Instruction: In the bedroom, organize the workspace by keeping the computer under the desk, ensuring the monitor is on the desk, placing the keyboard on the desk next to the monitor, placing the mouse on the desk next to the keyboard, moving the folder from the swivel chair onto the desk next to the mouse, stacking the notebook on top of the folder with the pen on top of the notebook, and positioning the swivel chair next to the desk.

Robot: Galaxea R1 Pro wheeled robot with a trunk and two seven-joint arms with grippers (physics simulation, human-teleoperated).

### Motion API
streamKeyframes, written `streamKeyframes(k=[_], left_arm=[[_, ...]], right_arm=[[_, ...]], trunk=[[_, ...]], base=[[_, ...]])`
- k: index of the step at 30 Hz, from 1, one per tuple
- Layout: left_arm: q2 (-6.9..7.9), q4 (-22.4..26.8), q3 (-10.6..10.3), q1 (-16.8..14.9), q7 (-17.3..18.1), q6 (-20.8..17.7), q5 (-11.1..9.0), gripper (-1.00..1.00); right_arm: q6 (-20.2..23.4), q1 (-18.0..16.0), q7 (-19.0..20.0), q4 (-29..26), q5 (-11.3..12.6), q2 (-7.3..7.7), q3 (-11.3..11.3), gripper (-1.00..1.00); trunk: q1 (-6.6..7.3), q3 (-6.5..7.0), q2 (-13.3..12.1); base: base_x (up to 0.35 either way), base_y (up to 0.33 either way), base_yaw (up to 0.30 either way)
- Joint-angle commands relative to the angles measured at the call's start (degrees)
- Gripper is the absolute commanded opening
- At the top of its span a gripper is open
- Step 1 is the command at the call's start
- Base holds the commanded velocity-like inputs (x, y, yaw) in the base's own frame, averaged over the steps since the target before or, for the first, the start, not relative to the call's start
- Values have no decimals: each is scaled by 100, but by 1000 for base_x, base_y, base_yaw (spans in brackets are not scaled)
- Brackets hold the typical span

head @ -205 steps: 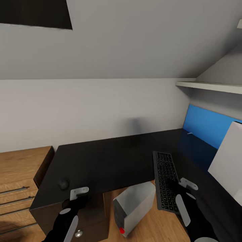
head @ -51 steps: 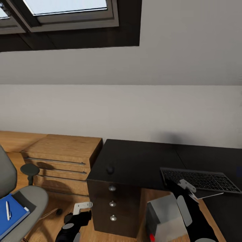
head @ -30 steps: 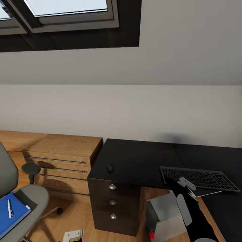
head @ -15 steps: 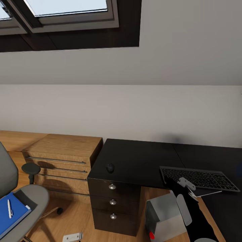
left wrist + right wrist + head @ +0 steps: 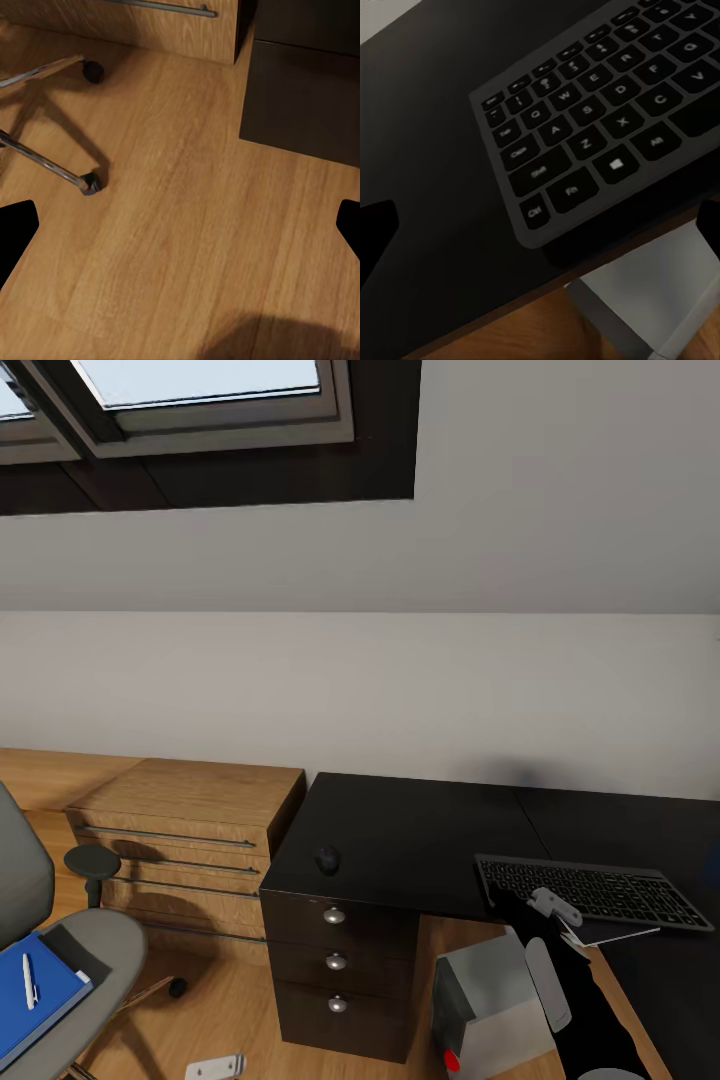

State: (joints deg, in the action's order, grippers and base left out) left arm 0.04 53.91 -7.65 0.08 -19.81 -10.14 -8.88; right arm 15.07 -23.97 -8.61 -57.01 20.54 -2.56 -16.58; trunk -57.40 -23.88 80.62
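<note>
The black desk [image 5: 420,830] carries the small black mouse [image 5: 327,859] near its left end and the keyboard [image 5: 600,890] at the right. A thin dark sheet with a pale edge [image 5: 615,936], seemingly the notebook, pokes out beneath the keyboard's front. The computer [image 5: 495,1000] stands on the floor under the desk. My right gripper [image 5: 530,912] hovers open over the keyboard's [image 5: 600,120] left end at the desk edge. At far left the swivel chair [image 5: 95,945] holds the blue folder [image 5: 45,985] with the white pen [image 5: 28,980] on it. My left gripper [image 5: 180,225] hangs open above the floor. The monitor is out of view.
A light wooden drawer chest [image 5: 190,830] stands left of the desk, with the swivel chair's dark armrest [image 5: 90,863] before it. The chair's chrome legs and casters [image 5: 88,182] spread over the wooden floor beside the desk's drawer block [image 5: 307,97]. A skylight [image 5: 200,390] is overhead.
The camera swung left from the desk corner toward the chair. In the last seconds my left arm dropped low, nearly out of the head view. The right gripper stays by the keyboard.
</note>
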Motion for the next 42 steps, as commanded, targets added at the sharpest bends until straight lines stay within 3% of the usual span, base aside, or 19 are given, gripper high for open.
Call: streamKeyframes(k=[1,34,42], left_arm=[[4,14,-17,1,-41,-23,-52,100],[-11,79,-36,1,-32,114,-57,100],[-32,562,-55,1,-29,255,-60,100]], right_arm=[[24,-3,-26,-12,58,-5,-6,100],[5,-3,-36,-94,29,19,-12,100],[-42,-1,-38,-165,16,40,-12,100]], trunk=[[-1,-5,4],[-1,-9,4],[-1,-9,4]], base=[[0,0,0],[0,0,0],[0,0,-84]])
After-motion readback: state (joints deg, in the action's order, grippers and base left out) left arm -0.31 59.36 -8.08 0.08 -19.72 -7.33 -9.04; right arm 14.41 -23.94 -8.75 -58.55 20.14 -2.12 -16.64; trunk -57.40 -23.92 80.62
